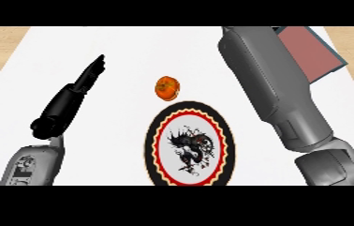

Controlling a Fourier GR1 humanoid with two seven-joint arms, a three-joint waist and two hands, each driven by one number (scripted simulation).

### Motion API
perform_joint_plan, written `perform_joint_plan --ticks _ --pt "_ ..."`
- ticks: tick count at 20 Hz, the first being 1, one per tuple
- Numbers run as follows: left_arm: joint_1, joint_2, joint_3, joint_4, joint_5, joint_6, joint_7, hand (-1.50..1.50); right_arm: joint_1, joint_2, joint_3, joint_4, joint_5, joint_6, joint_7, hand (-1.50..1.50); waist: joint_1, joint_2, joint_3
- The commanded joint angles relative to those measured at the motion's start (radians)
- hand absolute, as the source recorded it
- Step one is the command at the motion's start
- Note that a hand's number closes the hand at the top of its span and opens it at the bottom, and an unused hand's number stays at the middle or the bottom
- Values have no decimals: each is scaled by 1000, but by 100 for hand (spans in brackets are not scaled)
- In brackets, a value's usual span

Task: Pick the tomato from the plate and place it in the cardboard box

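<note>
The tomato (167, 87) lies on the white worktop (124, 47), just beyond the far rim of the plate (189, 144), untouched. The left robot hand (72, 101) hovers well to its left, fingers straight and released, holding nothing. The right forearm (273, 86) reaches toward the cardboard box (314, 51) at the far right corner; its robot hand is hidden, so I cannot tell its state.
</note>
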Motion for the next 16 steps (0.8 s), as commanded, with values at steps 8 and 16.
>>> perform_joint_plan --ticks 8,16 --pt "-9 0 13 -40 12 -14 43 0 -3 -182 -111 180 -49 87 -124 150 -5 -2 1" --pt "-18 -10 10 48 -21 1 -21 0 14 -311 -222 297 -192 365 -272 150 -8 3 1"
